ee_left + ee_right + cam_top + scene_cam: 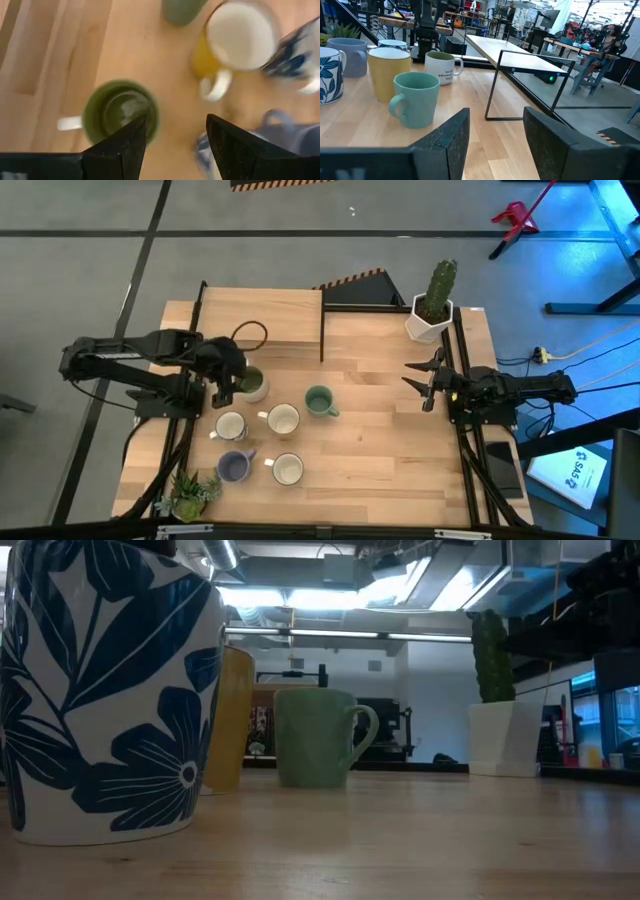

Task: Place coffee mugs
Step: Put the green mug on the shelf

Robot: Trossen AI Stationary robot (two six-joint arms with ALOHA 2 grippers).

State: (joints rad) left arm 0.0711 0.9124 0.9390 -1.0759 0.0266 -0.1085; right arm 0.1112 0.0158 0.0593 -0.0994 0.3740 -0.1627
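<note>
Several coffee mugs stand upright on their bases on the wooden table [380, 450]: a white one with an olive inside [252, 384] [120, 107], a sage green one [320, 401], a cream-yellow one [283, 419], a blue-flowered one [230, 426], a lavender one [235, 466] and a white one [288, 469] with a blue pattern. My left gripper [175, 135] hangs open just above the olive-lined mug, tilted downward. One finger [131, 137] shows over its rim, and I see no touch. My right gripper [423, 385] waits open at the table's right side, level, with nothing between its fingers.
A white faceted pot with a cactus [432, 308] stands at the far right. A black wire frame [530, 85] and a raised wooden board [265, 315] stand at the far middle. A small leafy plant [190, 495] sits at the near left. The near right shows bare wood.
</note>
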